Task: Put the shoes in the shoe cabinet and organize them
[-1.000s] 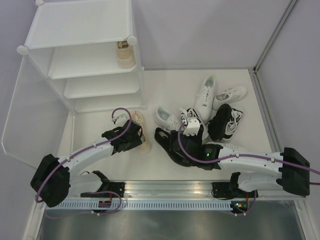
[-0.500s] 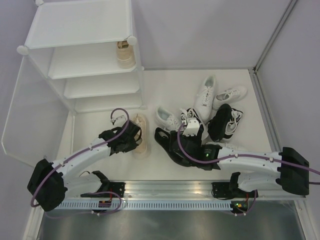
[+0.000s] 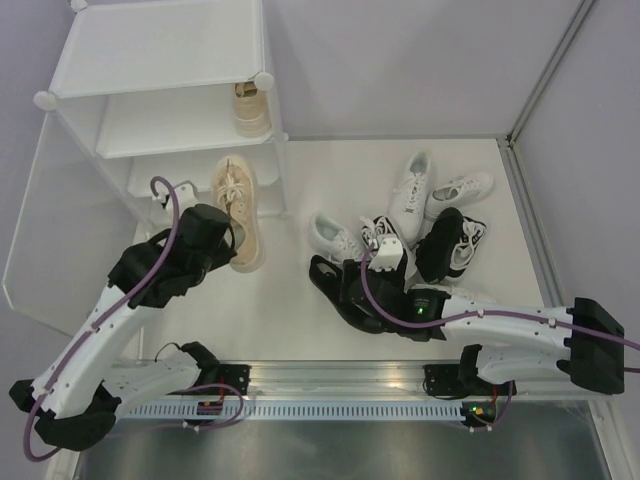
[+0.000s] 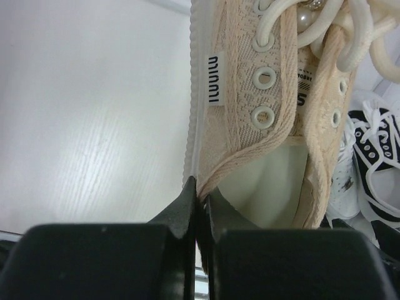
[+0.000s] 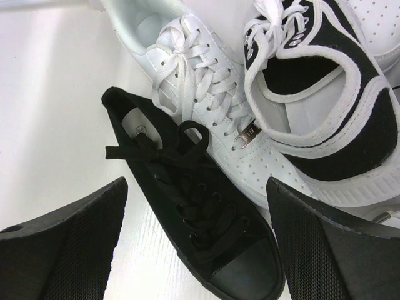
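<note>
Swung away from the pile since a second ago, the left arm now carries the beige shoe [image 3: 236, 205] at ten o'clock of the overhead view. Its toe points to twelve and overlaps the front edge of a lower shelf of the cabinet [image 3: 160, 45]; whether the sole rests on anything cannot be told. The left gripper [image 4: 199, 190] is hidden under its wrist from above, but its own camera shows the jaws pinched tight on the side wall of that shoe's heel opening, with the toe cut off at the top of that view. The right arm has hardly shifted: the right gripper [image 5: 195, 184] hangs spread wide over a black shoe [image 5: 187, 212], holding nothing. From above the arm covers much of that shoe, so a second black one cannot be made out. A second beige shoe [image 3: 250, 108] stands on the upper shelf at eleven o'clock, partly behind the frame. On the counter [image 3: 260, 310], at two to three o'clock, the pile shows three white shoes [image 3: 410, 190] and two black-and-white shoes [image 3: 385, 240], some overlapping. The cabinet's frosted door [image 3: 60, 240] hangs open at nine o'clock.
</note>
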`<state>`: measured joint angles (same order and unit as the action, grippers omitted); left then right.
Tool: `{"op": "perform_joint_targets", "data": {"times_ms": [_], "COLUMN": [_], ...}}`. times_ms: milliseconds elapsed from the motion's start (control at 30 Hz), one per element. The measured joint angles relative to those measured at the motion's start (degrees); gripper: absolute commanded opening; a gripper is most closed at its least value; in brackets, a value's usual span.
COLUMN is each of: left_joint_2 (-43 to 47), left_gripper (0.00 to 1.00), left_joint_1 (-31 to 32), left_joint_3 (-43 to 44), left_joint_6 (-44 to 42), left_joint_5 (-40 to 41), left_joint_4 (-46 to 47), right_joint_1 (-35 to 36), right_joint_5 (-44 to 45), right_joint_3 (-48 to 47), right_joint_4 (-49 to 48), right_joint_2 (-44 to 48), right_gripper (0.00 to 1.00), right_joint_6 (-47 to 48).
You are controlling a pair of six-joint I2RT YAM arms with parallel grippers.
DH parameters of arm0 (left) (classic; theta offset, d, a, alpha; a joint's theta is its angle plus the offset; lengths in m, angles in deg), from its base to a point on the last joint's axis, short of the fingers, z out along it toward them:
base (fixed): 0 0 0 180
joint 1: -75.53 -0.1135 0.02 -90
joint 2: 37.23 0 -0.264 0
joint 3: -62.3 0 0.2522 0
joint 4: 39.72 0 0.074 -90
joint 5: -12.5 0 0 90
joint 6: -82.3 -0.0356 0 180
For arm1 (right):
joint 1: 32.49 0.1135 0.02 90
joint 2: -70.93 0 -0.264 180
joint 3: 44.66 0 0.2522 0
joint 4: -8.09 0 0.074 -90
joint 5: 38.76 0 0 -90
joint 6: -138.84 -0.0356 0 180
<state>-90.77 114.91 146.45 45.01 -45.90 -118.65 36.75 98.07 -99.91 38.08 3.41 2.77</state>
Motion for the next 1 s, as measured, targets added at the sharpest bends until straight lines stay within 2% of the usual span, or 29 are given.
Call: {"op": "perform_joint_targets", "data": {"times_ms": [167,333,467,767,867,1000], "left_joint_2": [-1.7,-7.2,-16.3,-34.5,-38.3,-41.4], "left_gripper": [0.02,0.02,0.03,0.05,0.05,0.05], "left_joint_1": [-4.0,-16.5,-24.4,-31.0,-33.7,-35.6], "left_joint_3": [11.4,20.3,29.9,50.2,55.6,58.5], "left_joint_6": [-5.5,-14.6,-20.9,-27.3,-28.3,-29.2], "left_joint_5": [2.6,-0.3,-4.8,-12.5,-14.0,-15.1], "left_joint_4": [-5.5,-4.8,-5.5,-5.3,-5.3,-4.8], "right_joint_1": [0.0,0.0,0.0,0.0,0.0,0.0], "right_joint_5": [0.0,0.0,0.0,1.1,1.4,1.6], "right_joint_3": [0.0,0.3,1.4,1.8,1.8,1.8], "right_joint_4": [-0.2,-0.4,-0.4,-0.3,-0.3,-0.3], "right_joint_2": [0.8,2.6,4.6,7.5,7.6,7.6], "right_gripper": [0.95,0.95,0.95,0.95,0.95,0.95], "right_joint_6": [0.3,0.5,0.5,0.9,1.4,2.3]}}
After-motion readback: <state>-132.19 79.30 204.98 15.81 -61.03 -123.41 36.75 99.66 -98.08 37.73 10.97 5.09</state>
